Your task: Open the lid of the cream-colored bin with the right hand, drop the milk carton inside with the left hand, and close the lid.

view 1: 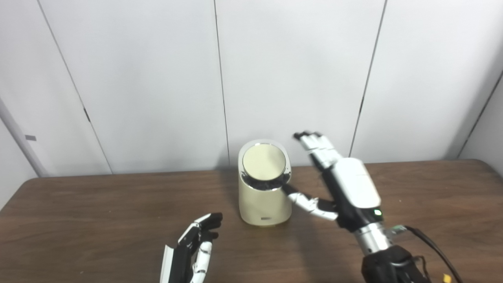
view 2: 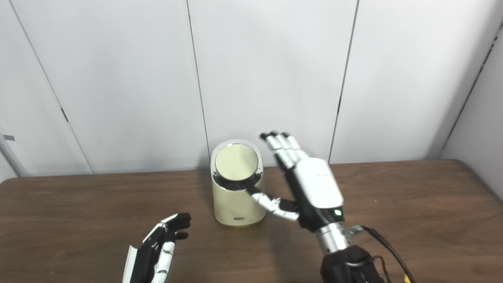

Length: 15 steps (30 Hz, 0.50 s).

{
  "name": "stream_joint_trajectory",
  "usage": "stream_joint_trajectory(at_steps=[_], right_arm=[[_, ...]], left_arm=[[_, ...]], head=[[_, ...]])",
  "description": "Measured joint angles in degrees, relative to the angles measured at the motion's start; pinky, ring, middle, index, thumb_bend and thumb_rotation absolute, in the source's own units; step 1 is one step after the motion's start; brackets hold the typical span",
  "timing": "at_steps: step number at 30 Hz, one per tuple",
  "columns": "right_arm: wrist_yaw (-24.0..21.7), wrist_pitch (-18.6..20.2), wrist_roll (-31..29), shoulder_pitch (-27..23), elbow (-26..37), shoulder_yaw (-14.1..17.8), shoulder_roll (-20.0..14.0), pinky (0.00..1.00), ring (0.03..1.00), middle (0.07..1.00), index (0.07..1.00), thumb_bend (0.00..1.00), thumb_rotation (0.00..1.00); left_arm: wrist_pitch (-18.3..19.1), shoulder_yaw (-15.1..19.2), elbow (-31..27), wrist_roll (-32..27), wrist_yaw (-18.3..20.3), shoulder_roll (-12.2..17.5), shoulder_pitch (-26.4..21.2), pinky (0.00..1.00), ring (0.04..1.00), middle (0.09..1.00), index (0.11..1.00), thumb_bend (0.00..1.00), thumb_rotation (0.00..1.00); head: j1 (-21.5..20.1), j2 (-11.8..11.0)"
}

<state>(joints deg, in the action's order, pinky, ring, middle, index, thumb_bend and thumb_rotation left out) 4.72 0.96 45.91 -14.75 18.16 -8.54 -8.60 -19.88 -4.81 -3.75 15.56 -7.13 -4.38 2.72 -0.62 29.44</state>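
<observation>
The cream-colored bin [view 1: 265, 206] stands on the table near the back wall. Its round lid [view 1: 264, 162] is tilted up towards me, and a glossy black band shows under its front edge. My right hand [view 1: 346, 177] is just right of the bin, open, fingers pointing up, with its thumb [view 1: 298, 196] reaching to the bin's rim below the lid. My left hand [view 1: 196, 243] hovers low at the front left of the bin, open and holding nothing. No milk carton is in view.
The brown wooden table [view 1: 98, 220] spreads wide on both sides of the bin. White wall panels [view 1: 157, 78] stand right behind it. A black cable [view 1: 432, 245] trails from my right wrist.
</observation>
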Motion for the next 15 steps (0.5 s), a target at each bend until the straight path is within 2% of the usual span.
stream_joint_trajectory(at_steps=[3, 5, 8, 12, 15], right_arm=[[3.11, -1.83, -4.98, 3.55, 0.29, 2.25, 1.62, 0.68, 0.811, 0.838, 0.791, 0.23, 0.57], [4.77, -3.49, -7.32, 5.88, 0.28, 2.97, 2.37, 0.55, 0.710, 0.767, 0.735, 0.24, 0.37], [6.44, -6.82, -9.65, 10.04, 0.18, 3.14, 2.43, 0.49, 0.661, 0.739, 0.707, 0.27, 0.24], [7.85, -9.72, -12.05, 14.89, -2.35, 3.14, 3.13, 0.49, 0.649, 0.728, 0.684, 0.29, 0.20], [8.66, -10.74, -13.31, 16.89, -4.99, 3.04, 4.04, 0.42, 0.582, 0.741, 0.702, 0.27, 0.24]], left_arm=[[-0.02, 0.07, 0.02, 0.23, -0.19, 0.00, -0.01, 0.67, 0.746, 0.763, 0.769, 0.23, 0.70], [-0.07, 0.15, 0.08, 0.53, -0.52, 0.01, -0.04, 0.66, 0.737, 0.751, 0.748, 0.20, 0.56], [-0.31, 0.22, 0.12, 1.48, -1.51, 0.01, -0.09, 0.61, 0.702, 0.725, 0.709, 0.21, 0.44], [-0.89, 0.45, 0.16, 3.52, -3.43, -0.01, -0.08, 0.57, 0.673, 0.705, 0.686, 0.24, 0.38], [-1.24, 0.51, 0.16, 3.68, -3.86, -0.01, -0.06, 0.58, 0.680, 0.709, 0.690, 0.24, 0.42]], head=[[-0.26, 0.00], [-0.26, 0.00], [-0.09, 0.09], [-0.18, 0.26], [-0.09, 0.35]])
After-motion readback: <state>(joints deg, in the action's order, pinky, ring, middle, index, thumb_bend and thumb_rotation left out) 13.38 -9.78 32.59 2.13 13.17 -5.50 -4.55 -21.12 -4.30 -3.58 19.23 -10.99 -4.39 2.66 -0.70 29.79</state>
